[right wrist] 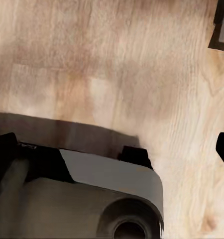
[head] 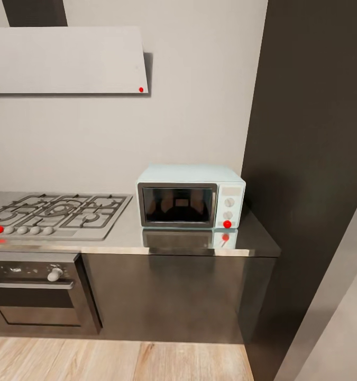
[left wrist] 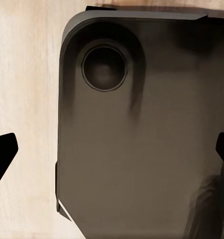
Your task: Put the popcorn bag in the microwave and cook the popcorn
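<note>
Nearest, both arms hang low over the wooden floor (right wrist: 117, 64). The left gripper (left wrist: 112, 154) has its dark fingertips (left wrist: 2, 154) at opposite edges of the wrist view, spread wide with nothing held; between and beyond them lies the robot's dark base (left wrist: 142, 149). The right gripper (right wrist: 114, 149) is likewise spread and empty, with the base's pale edge (right wrist: 112, 172) below its jaws.

Farther off stands the countertop (head: 125, 235), bearing the stove (head: 56, 211) and, beside it, the microwave (head: 190, 196), its door closed. The bag cannot be seen on this stretch.

The step in hand appears to be reaching the microwave. The next move likely calls for raising the right arm toward the microwave's control side.
</note>
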